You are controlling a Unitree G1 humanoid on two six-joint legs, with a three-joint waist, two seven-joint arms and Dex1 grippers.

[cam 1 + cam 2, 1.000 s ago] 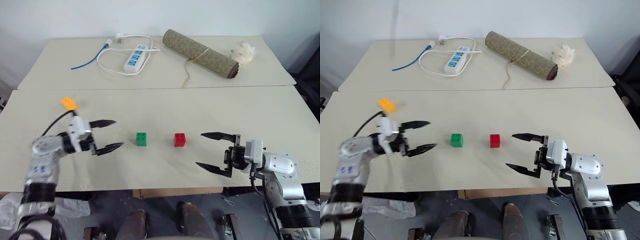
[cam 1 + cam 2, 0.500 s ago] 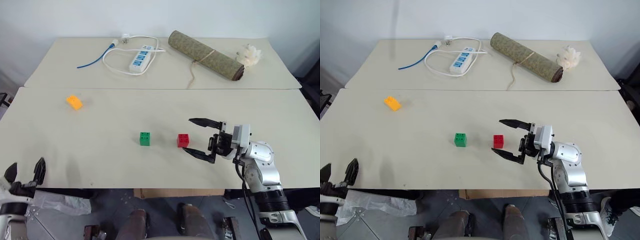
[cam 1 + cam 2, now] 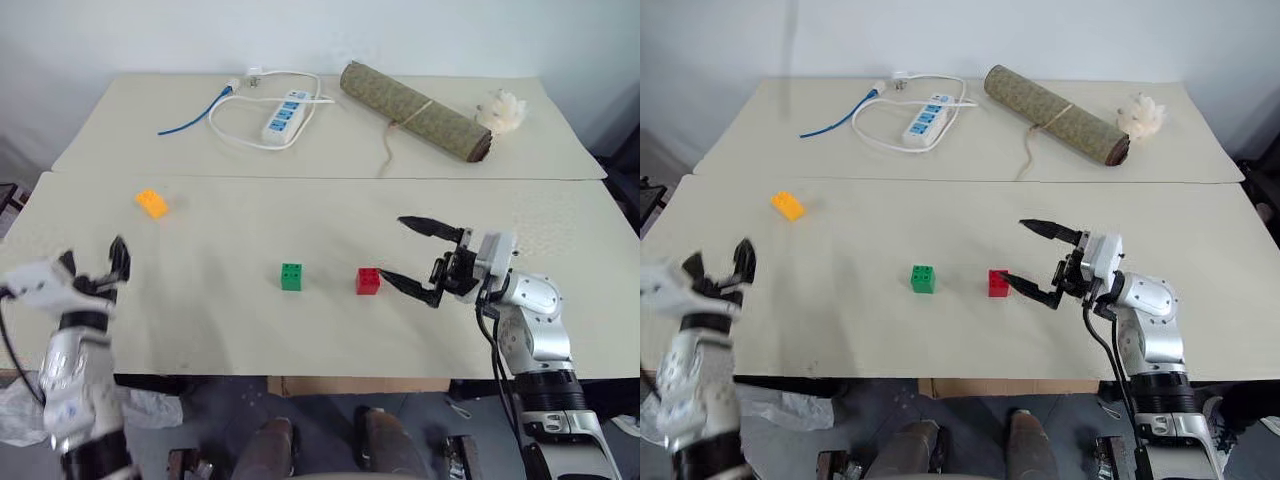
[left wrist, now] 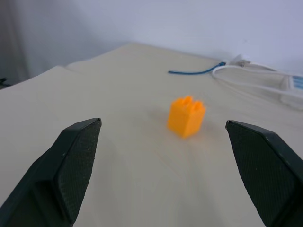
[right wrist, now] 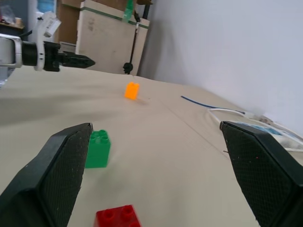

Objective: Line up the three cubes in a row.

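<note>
Meanwhile, on my far left, the left end effector (image 3: 95,268) hung over the near-left edge of the table (image 3: 200,320), its two black fingers spread wide with nothing between them. From its wrist camera I looked straight between those fingers at the orange-yellow cube (image 4: 186,116), which sat well ahead of them, apart from both tips and studs up. In the head views that cube (image 3: 151,203) lay toward 10 o'clock from the table's middle, alone and well apart from the other two.

Moving right, the green cube (image 3: 291,277) stood near the centre of the near table, studs up. Just beside it, at its 3 o'clock with a small gap between them, sat the red cube (image 3: 367,281). Those two made a short row; the orange-yellow one lay off that line, up toward 10 o'clock from the green.

Further right, the right end effector (image 3: 408,251) pointed toward 9 o'clock at the red cube, fingers wide and gripping nothing. Its lower fingertip (image 3: 1008,281) only overlapped the red cube's right side in view; it hovered well above, not touching. The upper finger stood apart from the cube, toward 1 o'clock of it.

On the far table, from left to right, I saw a blue cable (image 3: 190,118), a white power strip (image 3: 282,113) with its looped cord, a rolled mat (image 3: 414,109) tied with string, and a small white fluffy thing (image 3: 501,110).
</note>
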